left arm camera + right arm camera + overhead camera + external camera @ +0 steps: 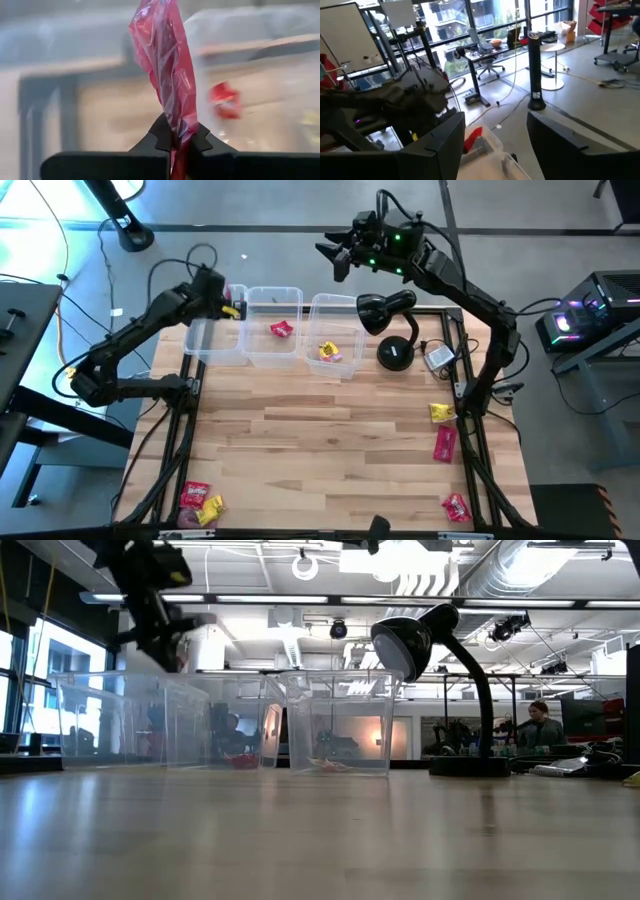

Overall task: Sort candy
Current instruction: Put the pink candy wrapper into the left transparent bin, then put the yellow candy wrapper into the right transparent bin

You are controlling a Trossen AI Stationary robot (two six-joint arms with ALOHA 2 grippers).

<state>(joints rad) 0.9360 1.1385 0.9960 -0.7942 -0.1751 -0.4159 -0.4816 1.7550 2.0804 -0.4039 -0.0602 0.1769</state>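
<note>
My left gripper (230,300) hovers over the far end of the left clear tub (213,340), shut on a pink-red candy packet (167,75). It also shows in the low view (160,630), above the tubs. The middle tub (272,345) holds a red candy (282,329), and the right tub (340,365) holds a yellow candy (328,352). My right gripper (335,255) is open and empty, raised beyond the table's far edge; its fingers also show in the right wrist view (495,140). My left gripper pinches one end of the packet's wrapper (179,131) between its two fingertips. The rest of the packet sticks out past the fingertips, crumpled and lifted clear above the tubs.
A black desk lamp (385,320) stands right of the tubs. Loose candies lie near the table's right edge: yellow (441,412), pink-red (445,443) and red (456,506). More lie at the near left corner: red (196,494) and yellow (211,508). A person (540,725) sits far behind.
</note>
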